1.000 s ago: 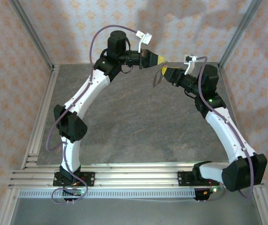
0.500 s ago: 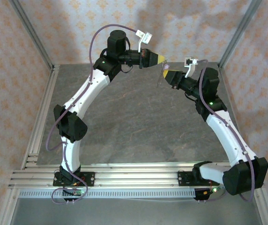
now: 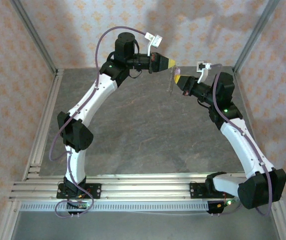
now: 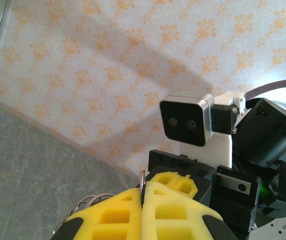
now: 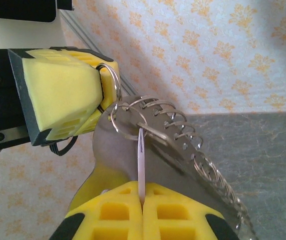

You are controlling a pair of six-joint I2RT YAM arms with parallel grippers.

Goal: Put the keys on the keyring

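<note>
My left gripper [image 3: 173, 63] is raised at the back of the cell and shut on the top loop of the keyring [image 5: 111, 80]. In the left wrist view a thin sliver of the keyring [image 4: 142, 181] shows, pinched by the left gripper [image 4: 144, 189]. The keyring hangs as a grey metal piece [image 5: 168, 160] fringed with several small wire loops. My right gripper [image 5: 141, 194] faces it, shut on the key [image 5: 140, 155]. The key is seen edge-on as a pale lilac sliver, its tip at one small loop. From above, the right gripper [image 3: 178, 77] sits just below the left one, the keyring [image 3: 170, 82] dangling between them.
Patterned walls [image 3: 208, 30] close in the cell at the back and sides. The grey table [image 3: 148, 135] lies well below both grippers. The right arm's wrist camera [image 4: 185, 120] is close in front of the left gripper. An aluminium rail [image 3: 132, 190] runs along the near edge.
The right gripper has closed on the key and shifted slightly away from the left gripper. The keyring now hangs straighter between them. The left arm has held still.
</note>
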